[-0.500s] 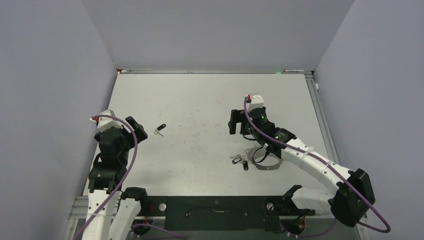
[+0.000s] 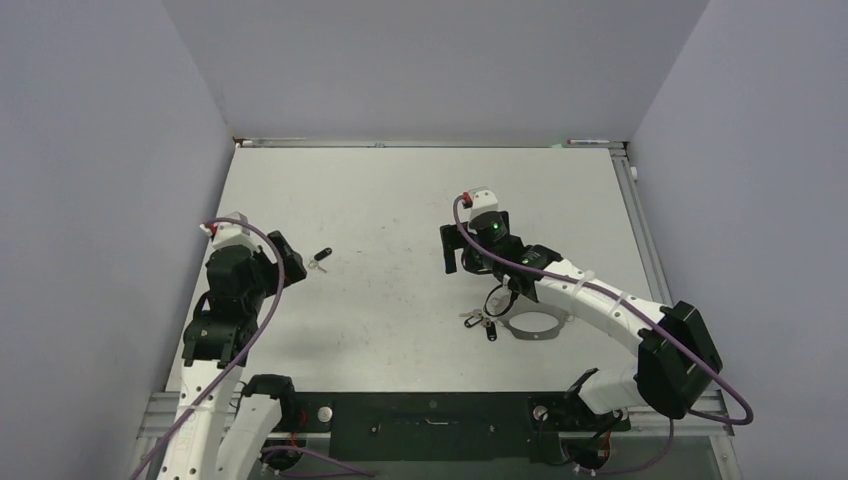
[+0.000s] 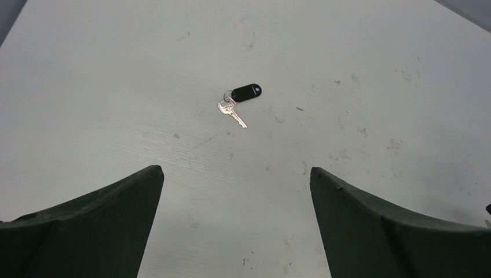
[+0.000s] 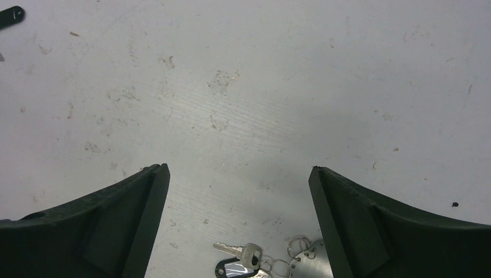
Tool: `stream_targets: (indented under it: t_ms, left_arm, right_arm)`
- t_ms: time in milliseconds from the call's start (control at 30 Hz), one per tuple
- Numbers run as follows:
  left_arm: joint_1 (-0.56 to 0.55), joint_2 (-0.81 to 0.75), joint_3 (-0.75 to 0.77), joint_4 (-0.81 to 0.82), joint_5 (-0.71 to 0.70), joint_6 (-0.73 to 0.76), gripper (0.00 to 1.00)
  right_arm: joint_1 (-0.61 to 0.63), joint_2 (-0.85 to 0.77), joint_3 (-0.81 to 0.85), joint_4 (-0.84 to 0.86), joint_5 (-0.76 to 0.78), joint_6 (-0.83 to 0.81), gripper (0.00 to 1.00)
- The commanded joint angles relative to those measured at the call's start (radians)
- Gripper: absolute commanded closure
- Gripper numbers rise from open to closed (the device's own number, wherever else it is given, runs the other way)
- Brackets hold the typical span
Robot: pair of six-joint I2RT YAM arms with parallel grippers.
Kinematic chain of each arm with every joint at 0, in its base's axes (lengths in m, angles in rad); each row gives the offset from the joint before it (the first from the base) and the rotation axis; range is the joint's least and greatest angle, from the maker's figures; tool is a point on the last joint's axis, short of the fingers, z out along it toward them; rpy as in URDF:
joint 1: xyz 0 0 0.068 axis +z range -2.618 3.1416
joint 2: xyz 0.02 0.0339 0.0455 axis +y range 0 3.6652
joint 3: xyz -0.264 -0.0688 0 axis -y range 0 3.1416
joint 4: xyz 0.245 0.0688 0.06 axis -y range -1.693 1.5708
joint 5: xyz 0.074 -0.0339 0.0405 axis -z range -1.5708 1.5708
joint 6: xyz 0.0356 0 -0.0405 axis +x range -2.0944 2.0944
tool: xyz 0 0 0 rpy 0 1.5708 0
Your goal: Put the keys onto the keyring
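1. One key [image 3: 233, 110] with a black tag lies alone toward the left edge of the counter [image 2: 400, 200], not yet joined.
2. The other keys [image 2: 482, 322] lie just beside the keyring [image 2: 535, 325], toward the near edge.
3. The left hand [image 3: 236, 171] and the right hand [image 4: 237, 171] are both released and hold nothing.

Table [image 2: 400, 200]: off-white, flecked with grey-brown scuffs. Lone key [image 3: 233, 112] at nine o'clock: plain silver, on a glossy black tag [image 3: 246, 92]. Keys [image 4: 243, 253] at five o'clock: silver, with black tags. Keyring [image 4: 311, 262]: brushed silver. Left gripper [image 3: 236, 171] and right gripper [image 4: 238, 168]: matte green-black. Arms [image 2: 600, 305]: white and black. Cables [image 2: 262, 300]: purple. Walls [image 2: 100, 150]: pale lavender-grey.
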State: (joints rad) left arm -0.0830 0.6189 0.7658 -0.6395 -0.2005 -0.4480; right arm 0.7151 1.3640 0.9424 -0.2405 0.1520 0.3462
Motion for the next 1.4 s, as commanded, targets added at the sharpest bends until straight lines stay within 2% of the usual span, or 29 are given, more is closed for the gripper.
stream_targets:
  t_ms: [0,67,200,300,500,733,1067,1367]
  left_arm:
    - [0.003,0.043,0.022,0.036,0.107,0.02,0.04]
    - [0.003,0.064,0.025,0.037,0.145,0.023,0.03]
    - [-0.004,0.103,0.024,0.044,0.223,0.034,0.0]
    - [-0.018,0.134,0.028,0.041,0.267,0.04,0.07]
    - [-0.023,0.168,0.033,0.038,0.271,0.029,0.14]
    - [-0.035,0.196,0.036,0.031,0.277,0.027,0.22]
    - [-0.04,0.213,0.036,0.034,0.308,0.033,0.34]
    - [-0.073,0.236,0.038,0.031,0.336,0.048,0.35]
  right_arm:
    - [-0.002,0.028,0.016,-0.018,0.047,-0.028,0.02]
    - [-0.023,0.031,0.014,-0.038,0.085,0.0,0.05]
    - [-0.08,-0.009,-0.041,-0.049,0.066,0.031,0.12]
    - [-0.125,-0.057,-0.103,-0.053,0.067,0.059,0.14]
    - [-0.154,-0.062,-0.149,0.006,-0.077,0.001,0.16]
    - [-0.166,-0.046,-0.159,-0.035,0.046,0.049,0.19]
    - [-0.195,-0.07,-0.209,-0.071,0.057,0.061,0.24]
    - [-0.2,-0.102,-0.27,-0.075,0.123,0.168,0.31]
